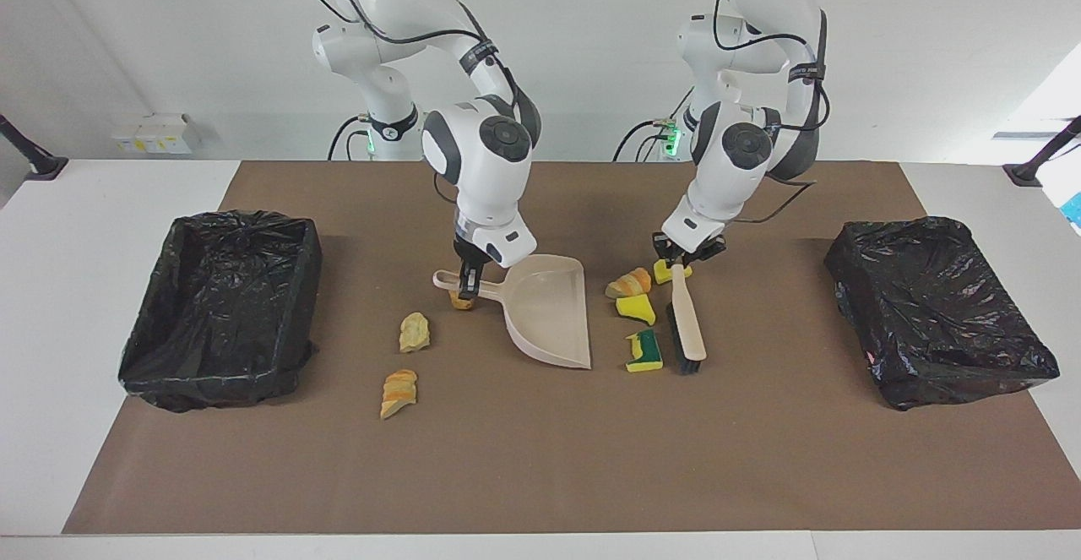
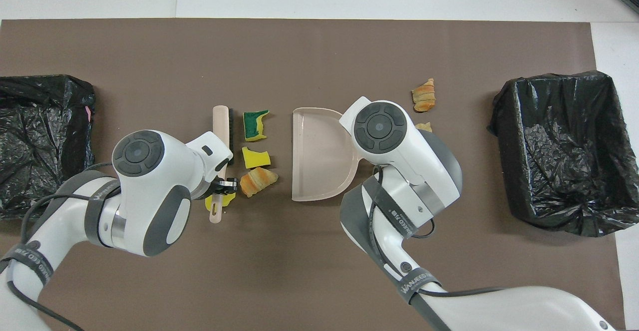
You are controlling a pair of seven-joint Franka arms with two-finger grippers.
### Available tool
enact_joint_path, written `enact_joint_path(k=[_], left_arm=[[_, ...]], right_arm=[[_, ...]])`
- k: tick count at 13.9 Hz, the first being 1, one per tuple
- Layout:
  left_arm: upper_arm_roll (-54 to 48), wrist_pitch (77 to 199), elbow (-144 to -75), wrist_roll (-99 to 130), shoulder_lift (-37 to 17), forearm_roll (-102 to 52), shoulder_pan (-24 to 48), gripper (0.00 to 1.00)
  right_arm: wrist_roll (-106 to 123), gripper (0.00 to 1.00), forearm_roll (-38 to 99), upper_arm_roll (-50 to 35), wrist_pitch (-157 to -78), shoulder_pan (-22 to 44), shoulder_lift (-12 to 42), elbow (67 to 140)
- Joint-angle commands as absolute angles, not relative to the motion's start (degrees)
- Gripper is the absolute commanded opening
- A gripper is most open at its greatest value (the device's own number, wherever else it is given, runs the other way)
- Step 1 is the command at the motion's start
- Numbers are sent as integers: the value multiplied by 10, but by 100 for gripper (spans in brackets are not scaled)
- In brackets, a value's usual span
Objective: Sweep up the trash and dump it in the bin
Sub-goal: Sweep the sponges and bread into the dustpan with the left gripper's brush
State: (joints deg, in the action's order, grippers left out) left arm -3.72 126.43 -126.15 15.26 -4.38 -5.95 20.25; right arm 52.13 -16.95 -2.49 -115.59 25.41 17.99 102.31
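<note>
A beige dustpan (image 1: 549, 311) (image 2: 319, 156) lies mid-mat. My right gripper (image 1: 469, 280) is shut on its handle; the overhead view hides it under the arm. A beige brush (image 1: 686, 323) (image 2: 221, 126) lies beside it toward the left arm's end. My left gripper (image 1: 682, 258) (image 2: 223, 186) is shut on its handle. Between brush and dustpan lie a bread lump (image 1: 629, 283) (image 2: 257, 181), a yellow sponge (image 1: 636, 309) (image 2: 255, 157) and a green-and-yellow sponge (image 1: 645, 351) (image 2: 255, 125). A yellow chunk (image 1: 671, 271) sits under the left gripper. Three tan lumps (image 1: 414, 332) lie toward the right arm's end.
A black-bagged bin (image 1: 211, 383) (image 2: 549, 79) stands at the right arm's end of the brown mat. Another bagged bin (image 1: 971, 378) (image 2: 45, 79) stands at the left arm's end. White table borders the mat.
</note>
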Motion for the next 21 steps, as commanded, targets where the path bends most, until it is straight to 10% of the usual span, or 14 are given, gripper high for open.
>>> enact_joint_path(k=[1, 7, 13, 21], left_arm=[[-33, 1274, -1272, 174, -33, -76, 249, 0], [-40, 1261, -1253, 176, -21, -163, 297, 0], [-27, 1036, -1244, 298, 49, -169, 198, 0], [-32, 1055, -1424, 413, 170, -168, 158, 0]], right_arm=[[504, 0, -158, -27, -1168, 259, 192, 1019], [490, 0, -157, -28, -1185, 266, 203, 1020], [490, 0, -157, -28, -1182, 265, 202, 1022], [582, 0, -167, -27, -1185, 265, 195, 1040]])
